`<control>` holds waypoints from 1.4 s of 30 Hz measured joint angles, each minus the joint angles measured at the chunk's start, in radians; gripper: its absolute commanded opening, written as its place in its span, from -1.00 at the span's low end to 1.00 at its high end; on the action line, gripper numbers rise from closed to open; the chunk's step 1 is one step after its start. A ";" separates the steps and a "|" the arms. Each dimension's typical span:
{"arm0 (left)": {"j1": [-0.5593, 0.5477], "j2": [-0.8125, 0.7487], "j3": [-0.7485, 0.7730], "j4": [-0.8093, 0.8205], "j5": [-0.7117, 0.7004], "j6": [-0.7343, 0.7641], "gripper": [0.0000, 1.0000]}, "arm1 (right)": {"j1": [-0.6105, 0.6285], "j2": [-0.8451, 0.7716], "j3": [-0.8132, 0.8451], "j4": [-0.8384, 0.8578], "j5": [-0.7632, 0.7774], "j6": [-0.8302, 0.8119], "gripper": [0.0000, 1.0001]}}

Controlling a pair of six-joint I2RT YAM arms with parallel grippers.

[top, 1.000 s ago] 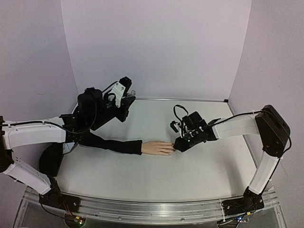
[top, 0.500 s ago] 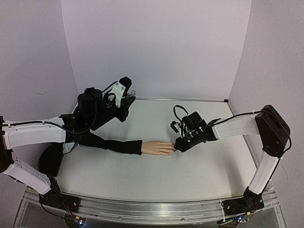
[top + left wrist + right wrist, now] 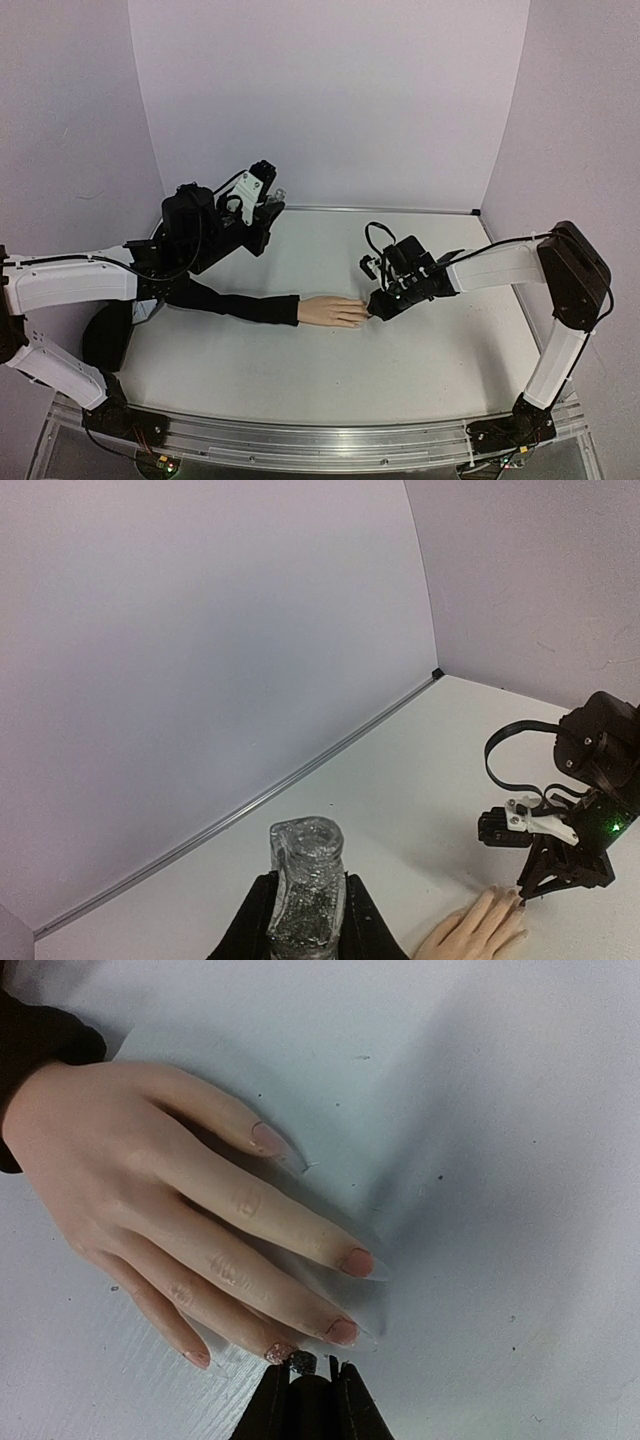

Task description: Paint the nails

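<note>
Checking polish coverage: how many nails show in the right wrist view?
5. Thumb nail uppermost, index nail farthest right, middle nail below it, ring nail by the end effector, little nail lower left. None hidden.

The left arm (image 3: pixel 70 283) stretches toward the back wall with its wrist raised and its hand (image 3: pixel 268 200) clamped tight on a glittery bottle (image 3: pixel 305 880). The right arm (image 3: pixel 500 265) folds inward, its hand (image 3: pixel 376 310) tipped low over the counter and pinched on a brush (image 3: pixel 301 1363).

Left tool (image 3: pixel 306 925) clamped on glittery bottle (image 3: pixel 305 865); mannequin hand (image 3: pixel 472 932) lower right, right tool (image 3: pixel 524 895) at fingertips.
</note>
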 measured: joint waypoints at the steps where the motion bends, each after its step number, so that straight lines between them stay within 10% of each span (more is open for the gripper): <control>1: 0.000 0.000 0.000 0.000 0.000 0.000 -1.00 | 0.000 0.000 0.000 0.000 0.001 0.000 -1.00; 28: 0.000 -0.005 0.000 0.000 0.000 0.000 -1.00 | 0.000 -0.240 -0.180 0.096 0.061 -0.002 -1.00; 42: 0.000 -0.006 0.000 0.000 0.000 0.000 -1.00 | 0.012 -0.079 -0.077 0.104 -0.020 0.000 -1.00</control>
